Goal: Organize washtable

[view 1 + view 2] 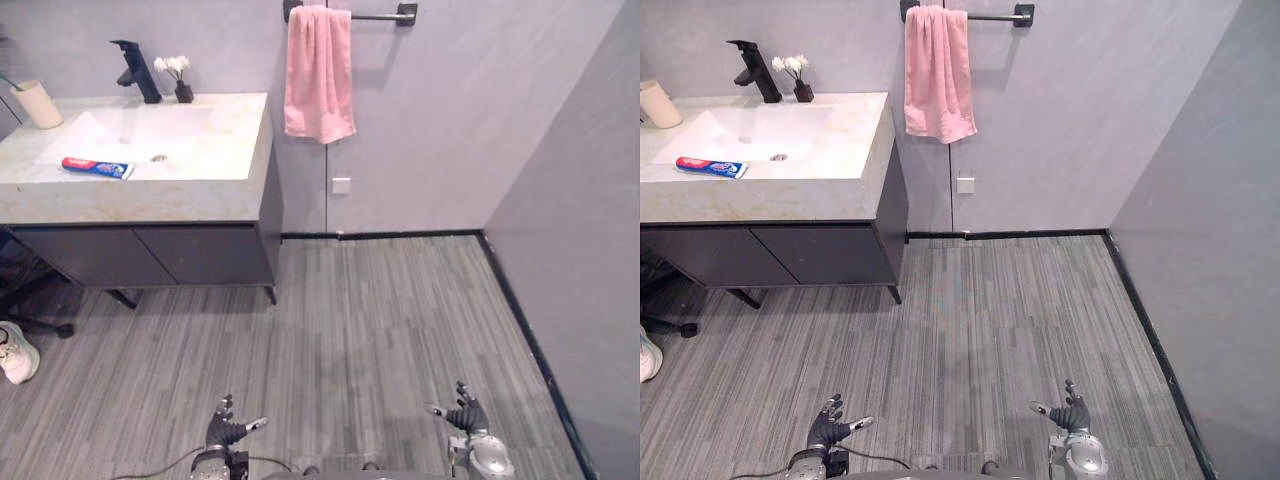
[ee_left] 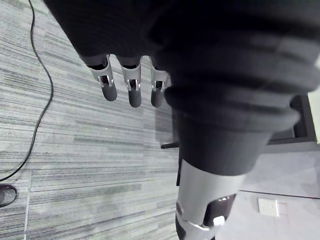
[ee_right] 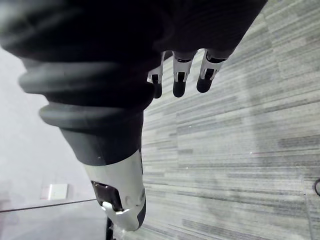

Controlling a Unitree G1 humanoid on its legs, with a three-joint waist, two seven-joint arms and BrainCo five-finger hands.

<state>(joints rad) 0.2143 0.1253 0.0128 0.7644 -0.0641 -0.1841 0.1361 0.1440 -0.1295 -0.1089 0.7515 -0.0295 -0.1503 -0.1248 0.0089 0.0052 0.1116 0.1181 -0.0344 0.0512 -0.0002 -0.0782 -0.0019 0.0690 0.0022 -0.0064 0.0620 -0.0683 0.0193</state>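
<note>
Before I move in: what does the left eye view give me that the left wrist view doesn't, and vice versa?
Left eye view alone: the washtable with toothpaste tube, cup and faucet, the pink towel, and the right hand, open. Left wrist view alone: a close look along straight fingers, nothing held. Both: the left hand and the grey floor.

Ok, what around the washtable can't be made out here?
Cup: contents hidden by its wall, both eye views.
Toothpaste tube: cap end too small to tell, both eye views.
Cabinet: inside hidden, its front shut.
Shoe: its wearer cut off by the left edge, left eye view.
</note>
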